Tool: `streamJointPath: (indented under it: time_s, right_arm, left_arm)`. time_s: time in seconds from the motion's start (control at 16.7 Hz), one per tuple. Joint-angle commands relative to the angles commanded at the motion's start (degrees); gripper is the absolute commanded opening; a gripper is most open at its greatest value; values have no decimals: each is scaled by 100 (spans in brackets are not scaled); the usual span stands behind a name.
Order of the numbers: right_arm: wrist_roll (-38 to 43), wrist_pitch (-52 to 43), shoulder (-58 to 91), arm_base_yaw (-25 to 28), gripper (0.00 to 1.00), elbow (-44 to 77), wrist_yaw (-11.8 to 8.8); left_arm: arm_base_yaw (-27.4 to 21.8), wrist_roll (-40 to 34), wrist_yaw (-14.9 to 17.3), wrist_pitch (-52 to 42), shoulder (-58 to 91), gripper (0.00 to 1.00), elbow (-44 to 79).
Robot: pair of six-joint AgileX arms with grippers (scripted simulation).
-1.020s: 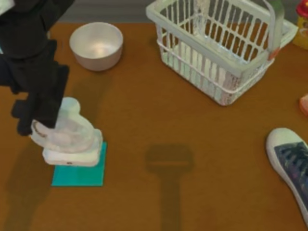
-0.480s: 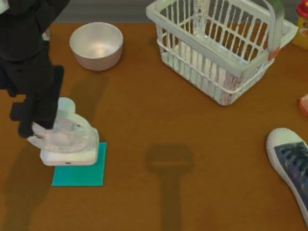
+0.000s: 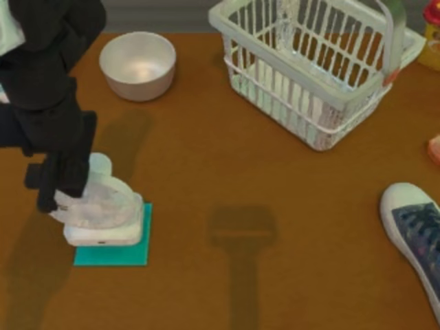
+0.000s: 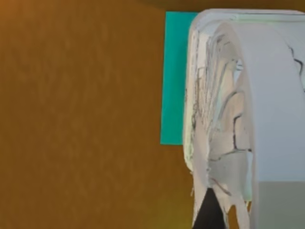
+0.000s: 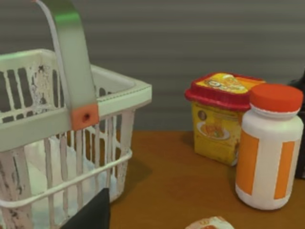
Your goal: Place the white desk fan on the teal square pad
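Top view. The left gripper (image 3: 60,196), a black two-finger tool, is clamped on the ring-shaped guard of the white desk fan (image 3: 103,216); its dark fingers (image 3: 48,192) press the guard's outer side and are closed as far as the guard allows. The fan is smooth white plastic: a round, translucent-looking guard above a boxy base with rounded corners. Its base overlaps the far part of the teal square pad (image 3: 117,254), leaving the near strip and the right edge of the pad uncovered; whether the base rests on the pad or hangs just above it cannot be told. The pad is a thin, flat, matte square on the brown table (image 3: 227,158).

Relative to the fan, a white round bowl (image 3: 137,65) with a smooth, glossy hollow stands farther back and slightly to the right. A white wire basket (image 3: 309,65) of slatted bars with a pale handle lies well apart to the right and farther back. A dark canvas sneaker (image 3: 416,230) with a white rubber toe cap sits far to the right.

Left wrist view. The fan's curved guard (image 4: 238,119) fills the right part of the frame, with a band of the pad (image 4: 172,76) beside it and a black fingertip (image 4: 207,214) against the guard.

Right wrist view. The right arm is parked near the basket (image 5: 57,143); the state of its fingers cannot be told. A yellow tub with a red lid (image 5: 221,117) and a white bottle with an orange cap (image 5: 269,148) stand beyond.
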Motion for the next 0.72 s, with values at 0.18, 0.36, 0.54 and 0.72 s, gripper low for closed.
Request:
streamJointPath:
  time_s: [0.18,0.36,0.54,0.72]
  right_arm:
    - [0,0,0,0,100,0,0]
    - [0,0,0,0,100,0,0]
    - [0,0,0,0,100,0,0]
    - [0,0,0,0,100,0,0]
  left_arm:
    - [0,0,0,0,0,15,0]
    - [0,0,0,0,0,38,0]
    - [0,0,0,0,0,60,0]
    - [0,0,0,0,0,83,0]
